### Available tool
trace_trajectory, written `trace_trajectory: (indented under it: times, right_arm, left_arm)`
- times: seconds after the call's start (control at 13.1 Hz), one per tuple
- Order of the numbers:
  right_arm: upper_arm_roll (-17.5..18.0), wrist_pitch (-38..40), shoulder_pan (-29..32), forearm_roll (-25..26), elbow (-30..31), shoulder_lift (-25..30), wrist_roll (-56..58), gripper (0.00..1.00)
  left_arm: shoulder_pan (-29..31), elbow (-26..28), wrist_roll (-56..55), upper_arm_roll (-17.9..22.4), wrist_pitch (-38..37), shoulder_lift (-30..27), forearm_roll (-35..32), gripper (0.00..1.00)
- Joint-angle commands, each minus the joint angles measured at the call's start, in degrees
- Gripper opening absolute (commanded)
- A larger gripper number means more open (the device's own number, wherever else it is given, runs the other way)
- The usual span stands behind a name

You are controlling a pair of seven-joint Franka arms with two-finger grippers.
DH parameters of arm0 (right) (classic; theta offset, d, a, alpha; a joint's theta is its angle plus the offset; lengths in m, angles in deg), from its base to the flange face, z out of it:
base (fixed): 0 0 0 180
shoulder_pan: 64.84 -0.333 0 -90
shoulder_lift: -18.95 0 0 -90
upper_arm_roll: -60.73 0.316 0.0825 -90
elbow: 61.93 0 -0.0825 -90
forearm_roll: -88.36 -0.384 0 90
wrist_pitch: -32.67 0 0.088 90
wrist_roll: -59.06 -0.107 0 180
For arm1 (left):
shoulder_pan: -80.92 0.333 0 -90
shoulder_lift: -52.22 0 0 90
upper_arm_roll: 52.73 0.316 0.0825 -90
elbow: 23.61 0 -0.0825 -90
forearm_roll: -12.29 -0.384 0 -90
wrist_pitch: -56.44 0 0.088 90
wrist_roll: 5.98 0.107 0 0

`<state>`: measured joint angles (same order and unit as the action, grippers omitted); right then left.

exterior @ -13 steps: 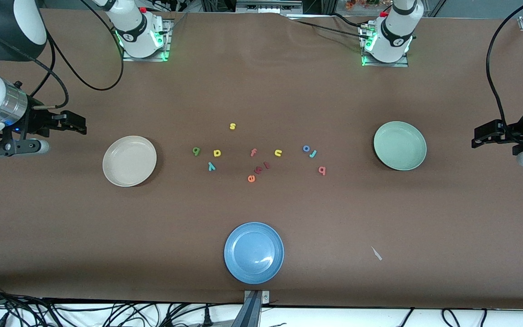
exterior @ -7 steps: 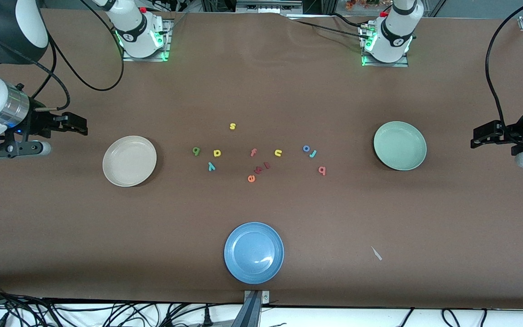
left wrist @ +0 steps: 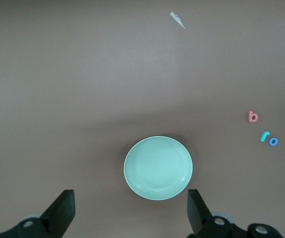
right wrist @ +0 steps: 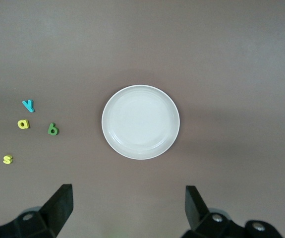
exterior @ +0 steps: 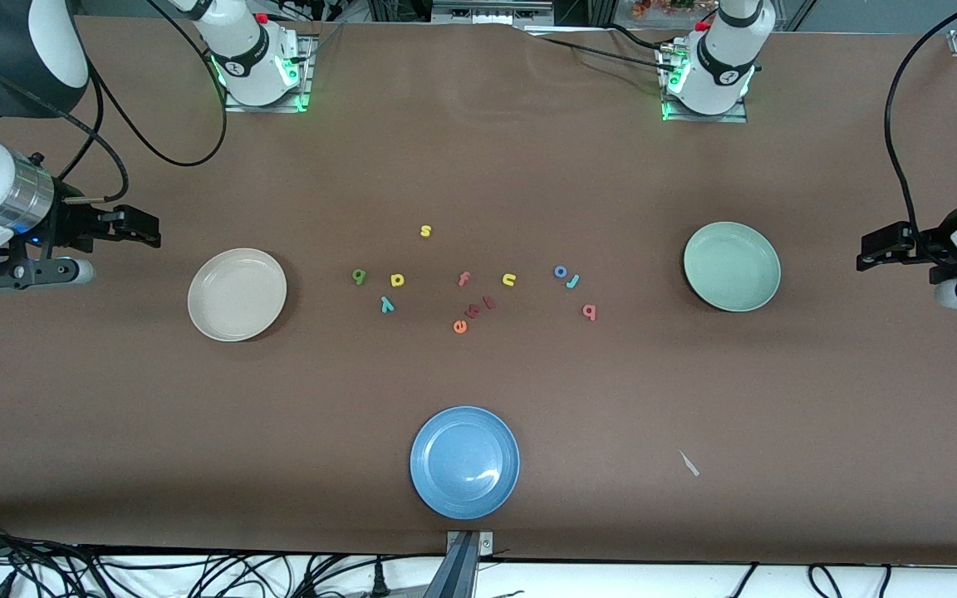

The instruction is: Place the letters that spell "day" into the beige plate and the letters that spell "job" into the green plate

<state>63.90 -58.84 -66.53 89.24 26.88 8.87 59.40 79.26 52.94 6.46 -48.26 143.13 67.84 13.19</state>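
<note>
- I see the left gripper point(exterior: 869, 252) spread wide and empty, up over bare table at the left arm's end, outboard of the green plate point(exterior: 732, 267).
- The right gripper point(exterior: 146, 231) is likewise wide and empty, over bare table at the right arm's end, outboard of the beige plate point(exterior: 237, 294).
- Both plates are empty, with brown table point(exterior: 478, 166) showing all round their rims.
- Between them I read the green d point(exterior: 359, 276), yellow a point(exterior: 397, 280) and teal y point(exterior: 387, 305) toward the beige plate.
- The blue o point(exterior: 560, 272) lies close beside the teal j point(exterior: 572, 281); the pink b point(exterior: 588, 311) lies apart, nearer the front camera.
- The blue plate point(exterior: 464, 462) sits near the table's front edge, well apart from the letters.
</note>
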Motion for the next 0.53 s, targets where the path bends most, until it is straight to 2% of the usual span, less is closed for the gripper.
trace_trajectory:
  times: [0.0, 0.46]
  right_arm:
    - [-0.01, 0.46, 0.03, -0.53, -0.92, -0.46, 0.81, 1.00]
    - [0.26, 0.46, -0.41, -1.75, -1.18, -0.82, 0.63, 1.00]
  left_arm:
    - [0.08, 0.52, 1.09, -0.08, -0.03, -0.60, -0.19, 0.99]
    - [0.08, 0.87, 1.09, -0.08, -0.03, -0.68, -0.19, 0.99]
